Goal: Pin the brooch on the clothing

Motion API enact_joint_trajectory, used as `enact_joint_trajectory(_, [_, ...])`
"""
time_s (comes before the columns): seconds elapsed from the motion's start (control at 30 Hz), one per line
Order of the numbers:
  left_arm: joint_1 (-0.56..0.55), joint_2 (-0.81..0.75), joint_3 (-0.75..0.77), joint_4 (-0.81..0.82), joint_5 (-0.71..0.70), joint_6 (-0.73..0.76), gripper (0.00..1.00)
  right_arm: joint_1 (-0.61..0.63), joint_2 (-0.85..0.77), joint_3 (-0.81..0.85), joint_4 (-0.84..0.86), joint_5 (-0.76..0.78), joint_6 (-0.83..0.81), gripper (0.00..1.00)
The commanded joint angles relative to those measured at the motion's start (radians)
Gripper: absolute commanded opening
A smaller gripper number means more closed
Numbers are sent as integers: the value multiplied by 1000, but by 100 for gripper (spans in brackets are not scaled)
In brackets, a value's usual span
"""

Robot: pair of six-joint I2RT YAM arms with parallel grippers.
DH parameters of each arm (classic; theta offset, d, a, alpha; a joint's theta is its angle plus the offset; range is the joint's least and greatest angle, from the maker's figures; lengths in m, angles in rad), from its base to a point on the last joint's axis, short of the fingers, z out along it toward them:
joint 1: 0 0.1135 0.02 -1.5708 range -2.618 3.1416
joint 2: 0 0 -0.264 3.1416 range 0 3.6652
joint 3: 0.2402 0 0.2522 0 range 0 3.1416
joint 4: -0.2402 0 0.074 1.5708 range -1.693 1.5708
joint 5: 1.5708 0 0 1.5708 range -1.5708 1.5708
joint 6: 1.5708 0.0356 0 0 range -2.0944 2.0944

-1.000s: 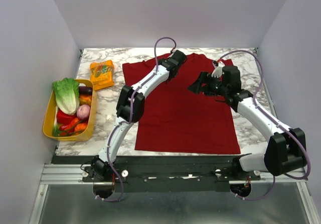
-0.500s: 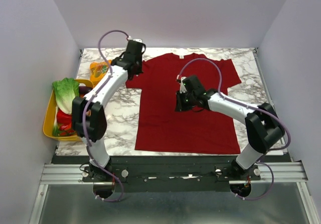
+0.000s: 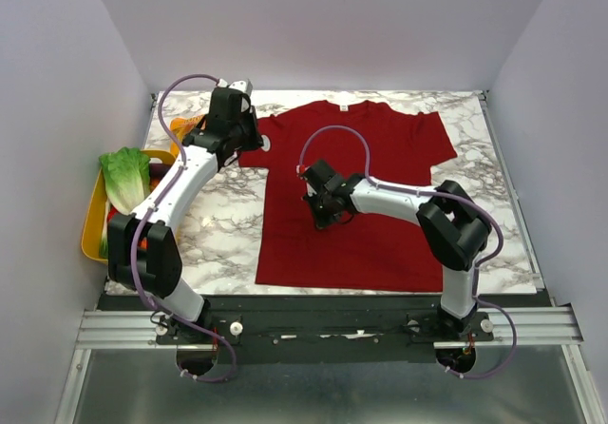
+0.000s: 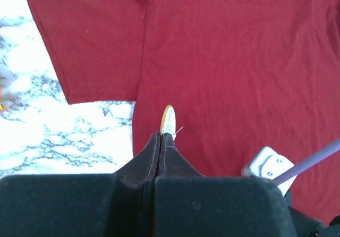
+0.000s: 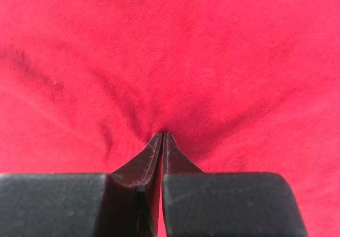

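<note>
The clothing (image 3: 380, 186), a dark red T-shirt, lies flat on the marble table. My left gripper (image 3: 255, 140) hovers over its left sleeve, shut on the brooch (image 3: 265, 144). In the left wrist view the brooch (image 4: 168, 122) stands edge-on at the tips of that gripper (image 4: 161, 136), gold rim left, pale back right, a thin pin sticking out, above the clothing (image 4: 228, 61). My right gripper (image 3: 324, 215) is down on the shirt's chest. In the right wrist view that gripper (image 5: 162, 135) is shut with its tips against the clothing (image 5: 212, 45), with creases fanning out from the tips.
A yellow tray (image 3: 92, 239) with lettuce (image 3: 124, 179) and other vegetables sits at the table's left edge. An orange snack packet (image 3: 190, 123) lies behind it, partly hidden by the left arm. The right arm's white link (image 4: 268, 163) and cable show in the left wrist view.
The right gripper has slid left across the shirt to its chest and shut, its tips resting on the cloth. The left arm swung from the collar to the left sleeve, brooch still held.
</note>
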State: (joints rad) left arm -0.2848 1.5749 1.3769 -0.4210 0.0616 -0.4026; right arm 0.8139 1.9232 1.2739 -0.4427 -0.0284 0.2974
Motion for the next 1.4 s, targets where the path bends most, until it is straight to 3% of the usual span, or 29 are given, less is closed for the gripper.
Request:
enact_joint_trajectory(0.0, [21, -62, -29, 37, 69, -25, 0, 42, 22, -16, -86, 35, -3, 10])
enact_joint_trajectory(0.53, [38, -63, -55, 36, 75, -35, 0, 157, -24, -39, -117, -87, 48, 9])
enact_joint_trajectory(0.6, [38, -55, -52, 30, 78, -30, 0, 157, -45, -28, -114, -70, 63, 9])
enact_joint_trajectory(0.73, [38, -26, -52, 21, 87, -22, 0, 151, -121, -16, -129, 114, 77, 8])
enact_joint_trajectory(0.9, [38, -23, -78, 37, 98, -27, 0, 76, -200, -76, -136, 166, 92, 1])
enact_joint_trajectory(1.07, [29, -10, -91, 36, 90, -27, 0, 10, -219, -163, -120, 229, 114, 0])
enact_joint_trajectory(1.37, [-10, 31, -79, 24, 69, -12, 0, -105, -220, -320, -85, 150, 167, 1])
